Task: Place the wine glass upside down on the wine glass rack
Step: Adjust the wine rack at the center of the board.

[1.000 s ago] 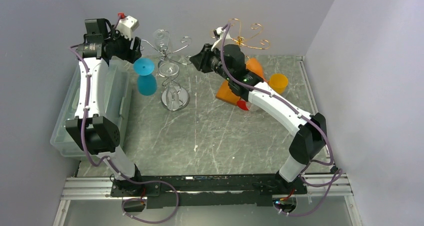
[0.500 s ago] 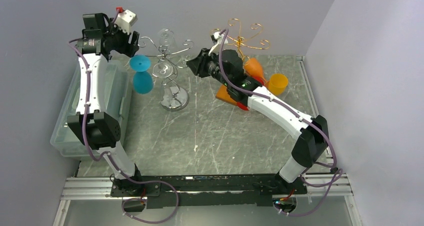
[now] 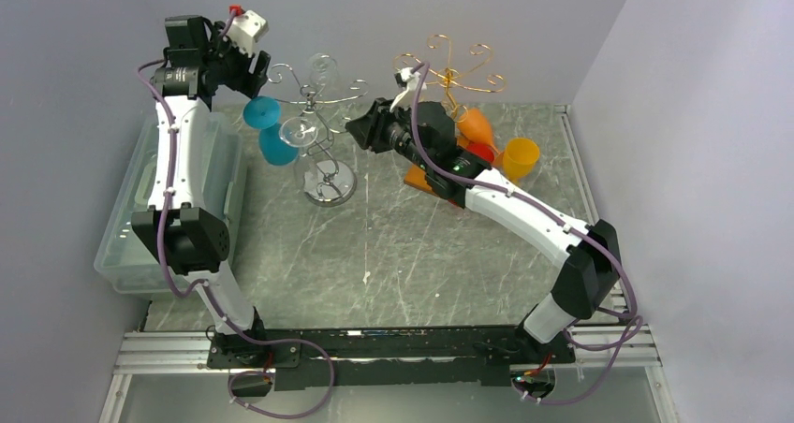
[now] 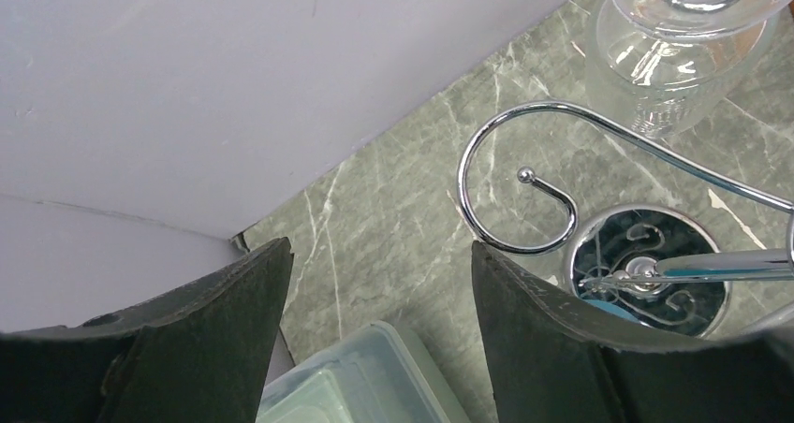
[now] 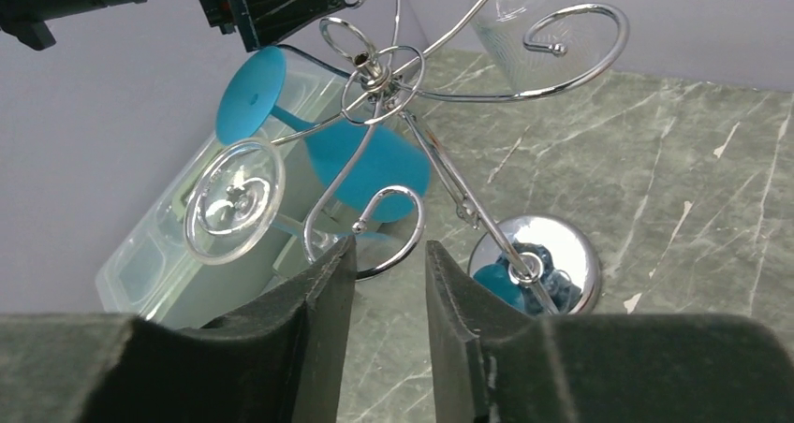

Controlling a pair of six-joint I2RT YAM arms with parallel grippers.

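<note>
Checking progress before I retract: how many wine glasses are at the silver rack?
3: blue glass tilted at the silver rack's left side; clear glass beside it, nearer; second clear glass on the far side. None looks hidden.

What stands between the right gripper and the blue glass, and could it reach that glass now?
Probably not directly. Seen from the right wrist, the right gripper faces the silver rack, whose curled arms cross in front of the blue glass, with a clear glass hanging beside it.

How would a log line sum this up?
blue glass: hanging tilted on silver rack | left tool: open, empty | right tool: open, empty
</note>
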